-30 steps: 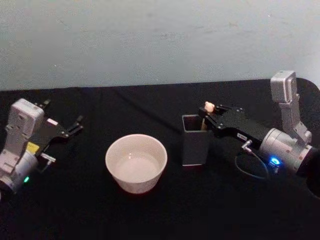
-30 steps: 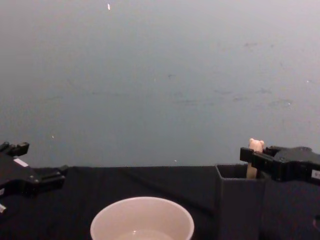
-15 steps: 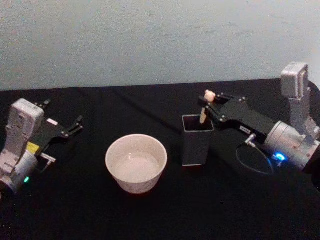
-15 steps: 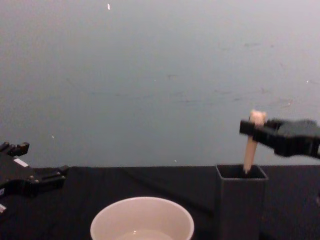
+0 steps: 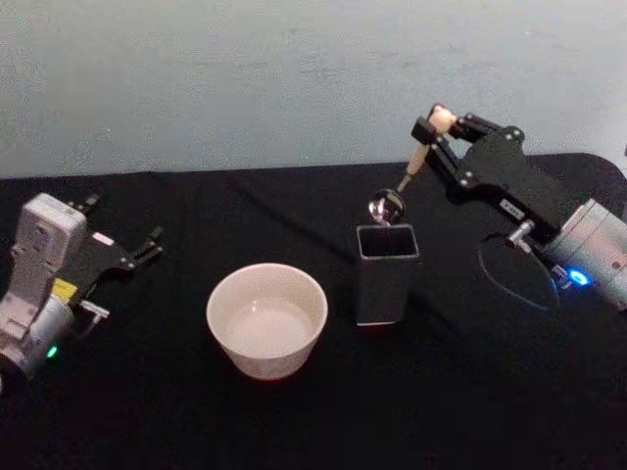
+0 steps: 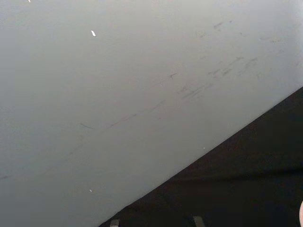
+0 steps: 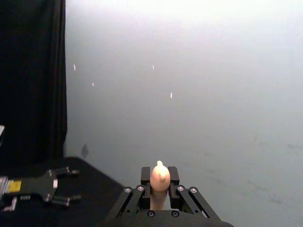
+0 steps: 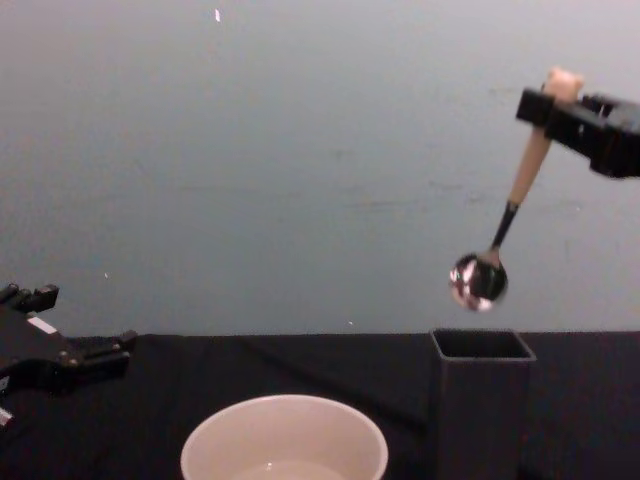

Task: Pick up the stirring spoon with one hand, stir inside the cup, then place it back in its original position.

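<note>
Your right gripper (image 5: 431, 125) holds the stirring spoon (image 5: 409, 174) in the air above the dark grey holder (image 5: 385, 279).
Its jaws are clamped on the beige handle just under the bear head. The spoon hangs tilted, its shiny bowl just above the holder's open top and clear of it. The cream-white cup (image 5: 266, 318) stands on the black surface (image 5: 441, 392) just beside the holder, on its left. Your left gripper (image 5: 147, 247) is parked at the far left, jaws spread wide and empty.

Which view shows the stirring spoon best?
Chest view: the stirring spoon hangs side-on from the right gripper, bear head to bowl, above the holder. Head view shows it smaller; right wrist view catches its bear-head top.
</note>
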Robot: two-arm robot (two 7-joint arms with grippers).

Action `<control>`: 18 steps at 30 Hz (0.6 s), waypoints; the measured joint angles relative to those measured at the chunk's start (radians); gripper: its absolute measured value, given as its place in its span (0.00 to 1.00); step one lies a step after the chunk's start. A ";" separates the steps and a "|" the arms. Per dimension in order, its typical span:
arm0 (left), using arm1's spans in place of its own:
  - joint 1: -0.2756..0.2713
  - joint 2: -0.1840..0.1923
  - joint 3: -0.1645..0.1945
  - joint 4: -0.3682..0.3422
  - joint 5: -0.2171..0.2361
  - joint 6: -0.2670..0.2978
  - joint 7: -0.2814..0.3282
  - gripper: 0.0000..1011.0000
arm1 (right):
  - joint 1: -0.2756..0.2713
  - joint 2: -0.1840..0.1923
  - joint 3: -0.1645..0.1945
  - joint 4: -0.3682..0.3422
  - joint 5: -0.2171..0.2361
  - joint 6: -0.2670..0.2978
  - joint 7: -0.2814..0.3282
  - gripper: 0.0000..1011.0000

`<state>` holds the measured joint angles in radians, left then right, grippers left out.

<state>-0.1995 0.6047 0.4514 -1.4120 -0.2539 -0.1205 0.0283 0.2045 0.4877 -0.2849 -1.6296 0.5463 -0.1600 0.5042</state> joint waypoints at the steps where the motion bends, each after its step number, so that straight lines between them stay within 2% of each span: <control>1: 0.000 0.000 0.000 0.000 0.000 0.000 0.000 0.99 | 0.000 -0.002 0.001 -0.002 0.000 -0.003 0.000 0.21; 6: 0.000 0.000 0.000 0.000 0.000 0.000 0.000 0.99 | 0.013 -0.021 -0.008 -0.001 -0.006 -0.013 0.005 0.21; 18: 0.000 0.000 0.000 0.000 0.000 0.000 0.000 0.99 | 0.072 -0.079 -0.094 0.061 -0.062 0.005 0.021 0.21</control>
<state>-0.1995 0.6047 0.4514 -1.4120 -0.2539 -0.1205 0.0283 0.2769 0.4087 -0.3790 -1.5681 0.4845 -0.1548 0.5251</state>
